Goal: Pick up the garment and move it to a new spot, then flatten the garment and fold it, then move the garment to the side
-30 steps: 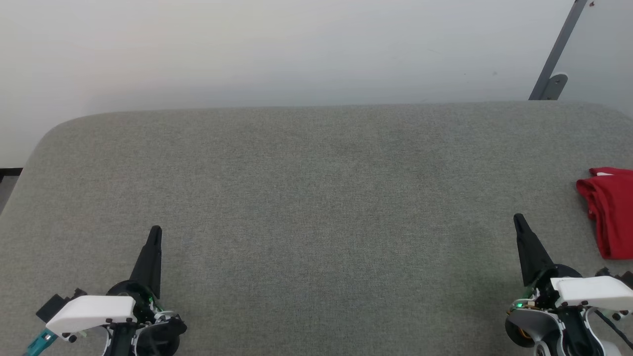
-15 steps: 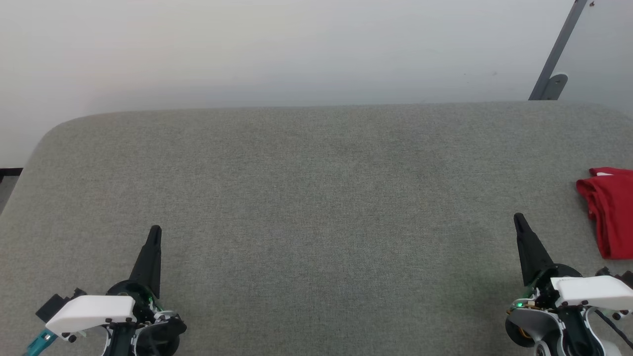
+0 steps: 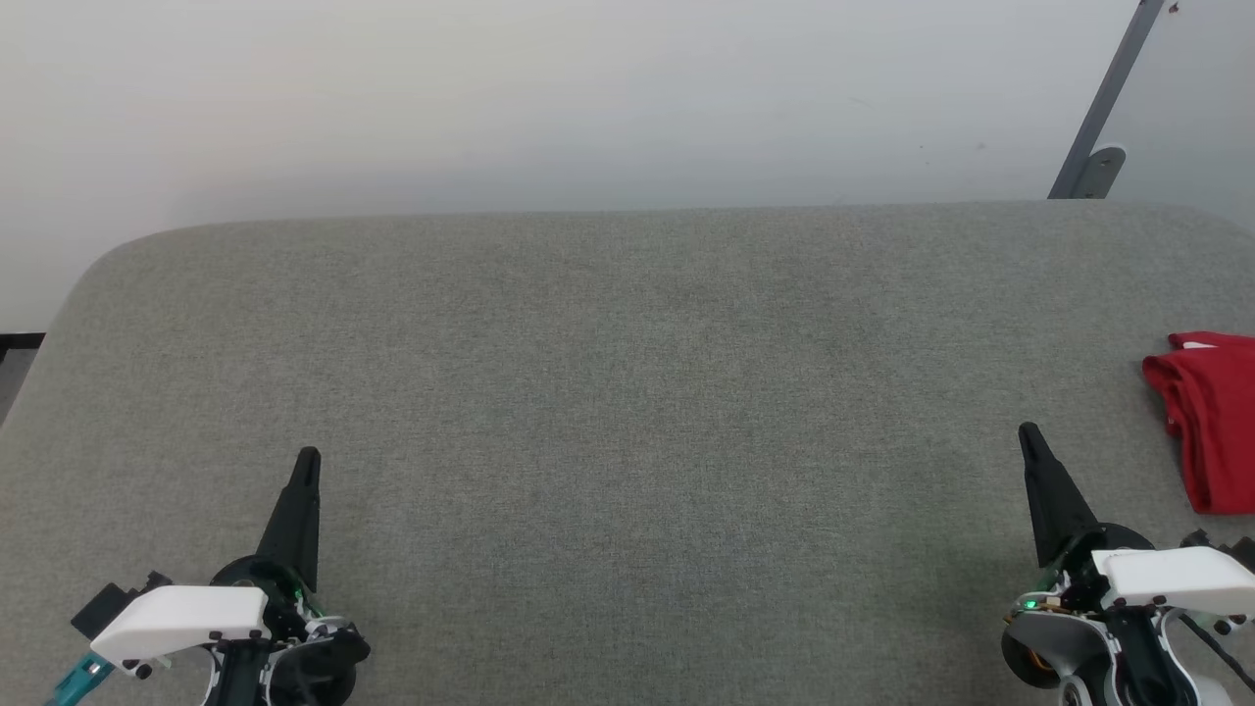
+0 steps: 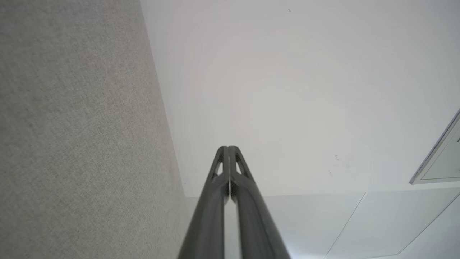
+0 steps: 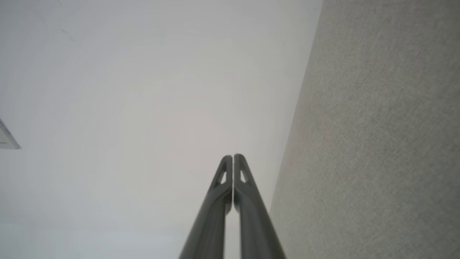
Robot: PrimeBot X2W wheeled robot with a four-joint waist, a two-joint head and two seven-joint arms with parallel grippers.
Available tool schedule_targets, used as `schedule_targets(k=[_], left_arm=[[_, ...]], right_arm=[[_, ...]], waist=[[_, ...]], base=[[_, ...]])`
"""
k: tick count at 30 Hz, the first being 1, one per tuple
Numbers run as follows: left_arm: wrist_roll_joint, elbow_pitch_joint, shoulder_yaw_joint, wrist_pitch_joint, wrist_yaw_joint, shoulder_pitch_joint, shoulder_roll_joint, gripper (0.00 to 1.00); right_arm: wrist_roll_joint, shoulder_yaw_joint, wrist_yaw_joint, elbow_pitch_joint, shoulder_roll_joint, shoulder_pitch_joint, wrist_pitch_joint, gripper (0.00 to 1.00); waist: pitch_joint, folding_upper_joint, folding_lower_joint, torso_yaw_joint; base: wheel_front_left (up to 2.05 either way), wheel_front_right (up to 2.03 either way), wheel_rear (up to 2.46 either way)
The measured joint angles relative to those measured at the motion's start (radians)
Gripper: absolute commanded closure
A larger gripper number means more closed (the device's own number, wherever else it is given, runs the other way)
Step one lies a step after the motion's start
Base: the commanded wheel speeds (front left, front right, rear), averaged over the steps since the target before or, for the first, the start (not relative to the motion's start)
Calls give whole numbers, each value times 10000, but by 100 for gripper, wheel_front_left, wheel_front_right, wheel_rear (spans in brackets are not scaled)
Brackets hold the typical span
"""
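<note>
The garment [image 3: 1211, 422] is lying as a compact red bundle on the grey padded table [image 3: 627, 392], running off the head view's right edge, so its full extent cannot be told. No white sleeve or lettering is showing, only red folds and a pale sliver at the far end.

From the right claw [image 3: 1029, 433] the bundle is sitting off to the outer side, roughly level with the fingertips and slightly beyond them, near but apart, with bare table between. The visible part is running lengthwise away from the robot, roughly parallel to that claw's fingers. The left claw [image 3: 308, 459] is hanging well apart from it, across most of the table's width, so the right arm is clearly the nearer one.

Both claws are pressing their fingers together on nothing; the wrist views are showing each pair meeting along a thin seam and pointing past the table's far edge at the pale wall [image 3: 588, 98].

Judging from the bundle's neat shape and its place at the side, the fold may already be made. Any further reach would be turning on a sideways swing outward by the right arm, with its fingers spreading first.
</note>
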Motion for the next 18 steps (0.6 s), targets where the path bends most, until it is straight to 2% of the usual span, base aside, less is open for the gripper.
schedule_targets(k=[18], left_arm=[[29, 2, 25, 12, 0, -1, -19, 100]], right_arm=[[0, -2, 0, 0, 0, 0, 0, 100]], waist=[[0, 0, 0, 0]], base=[[0, 0, 0]])
